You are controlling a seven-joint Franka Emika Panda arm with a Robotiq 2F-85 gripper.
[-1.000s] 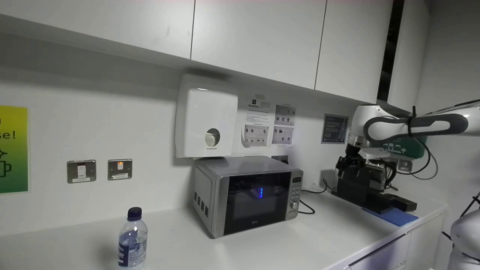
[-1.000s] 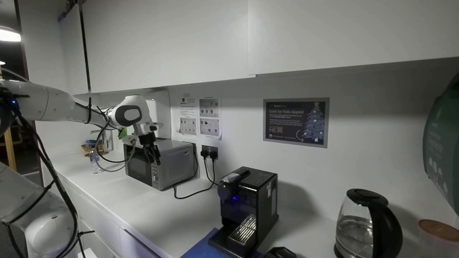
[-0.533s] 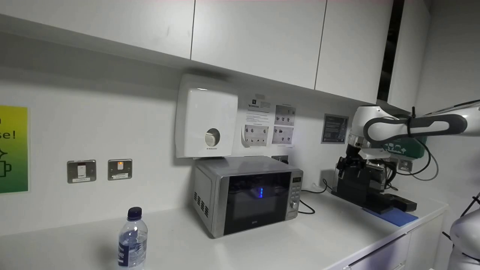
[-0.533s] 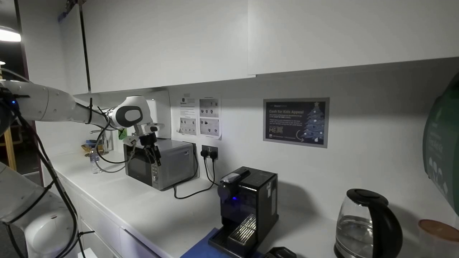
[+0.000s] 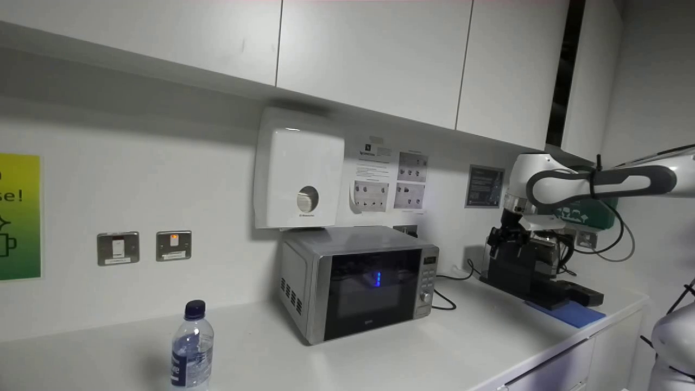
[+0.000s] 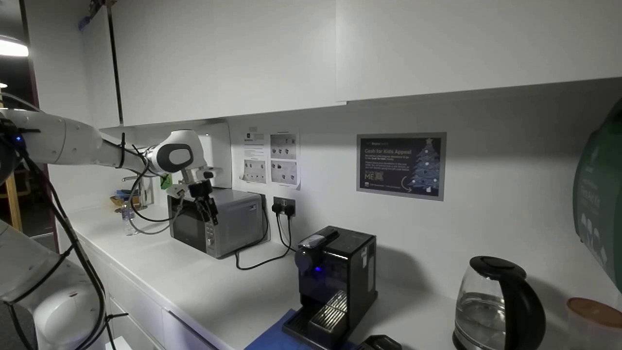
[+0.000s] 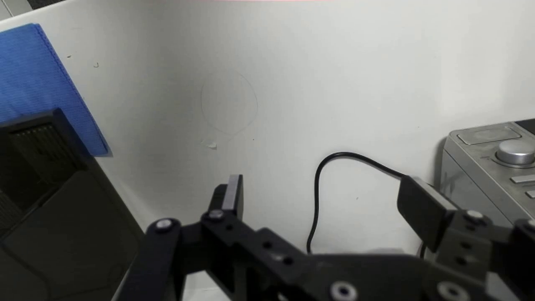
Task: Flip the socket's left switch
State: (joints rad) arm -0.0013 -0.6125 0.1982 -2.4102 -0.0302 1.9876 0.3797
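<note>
The dark twin socket plate is in view now on the wall between the microwave and the coffee machine; its left switch is too small to tell. My gripper (image 7: 319, 184) is open in the wrist view, with its two fingers wide apart and nothing between them but counter and a black cord further off. In an exterior view the gripper (image 5: 505, 251) hangs pointing down in front of the coffee machine. In an exterior view it (image 6: 208, 216) shows in front of the microwave's right side, above the counter.
A microwave (image 5: 374, 288) stands on the counter (image 5: 434, 342); its black cord (image 7: 317, 200) curves beside it. Other objects are a coffee machine (image 6: 335, 272), a kettle (image 6: 500, 301) and a bottle (image 5: 193, 347). Steel plates (image 5: 118, 248) and a dark plate with plugs (image 6: 284, 200) are on the wall. Cabinets hang above.
</note>
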